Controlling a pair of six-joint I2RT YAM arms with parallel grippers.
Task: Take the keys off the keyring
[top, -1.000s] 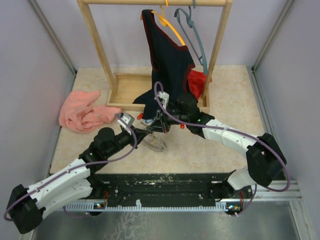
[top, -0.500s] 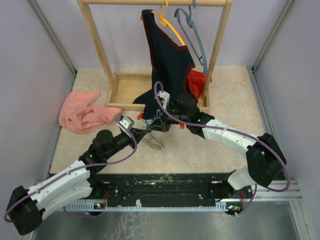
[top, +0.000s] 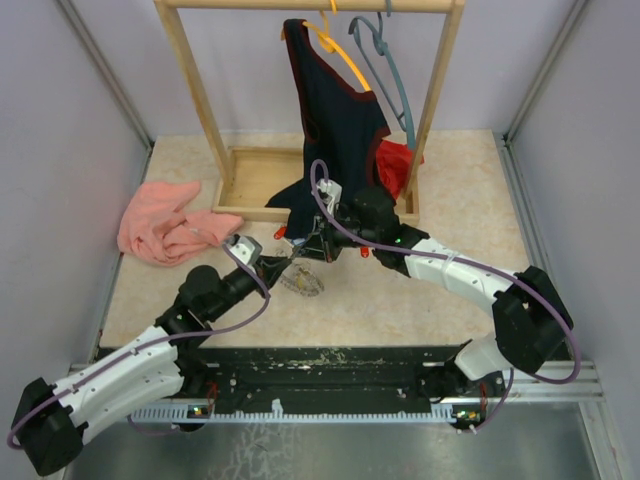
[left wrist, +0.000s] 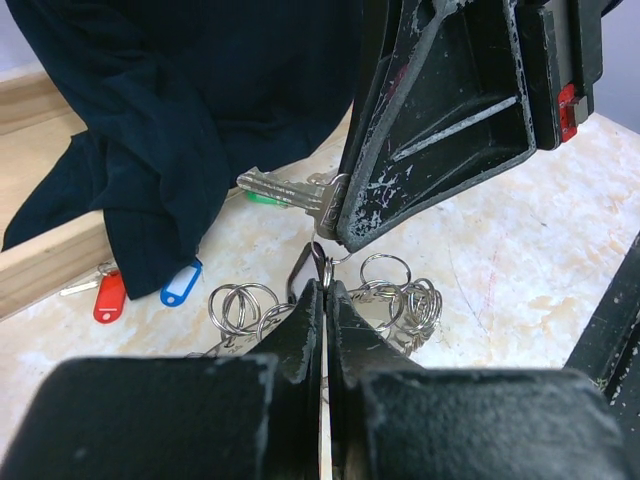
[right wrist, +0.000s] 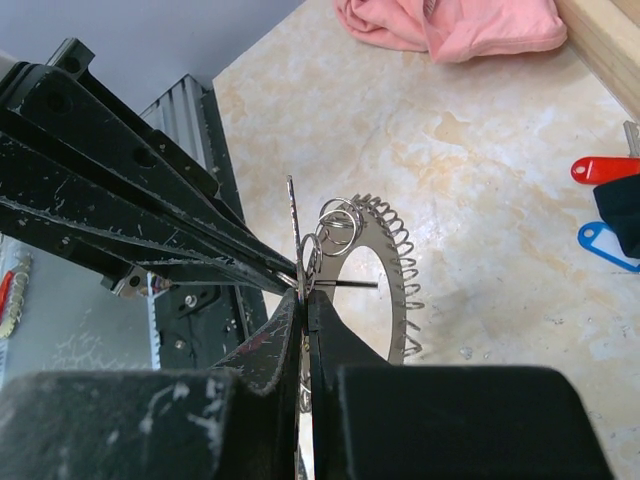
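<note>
1. Dark garment (left wrist: 200, 110): hangs beyond both pairs of jaws.
2. Right gripper (right wrist: 303, 298): jaws pressed together, nipping a silver key by its head (right wrist: 385, 250) and meeting the left gripper's tips there.
3. Left gripper (left wrist: 325, 285): jaws also pressed together, pinching a small wire ring attached to the key.
4. Keyring: stands tilted just beyond the right jaws, with small wire loops lining its outer edge.
5. The keys (left wrist: 278, 186): one silver key is held just beyond the left jaws. A red tag (left wrist: 108, 297) and a blue tag (left wrist: 181, 283) lie well to their left, at the garment's hem.
</note>
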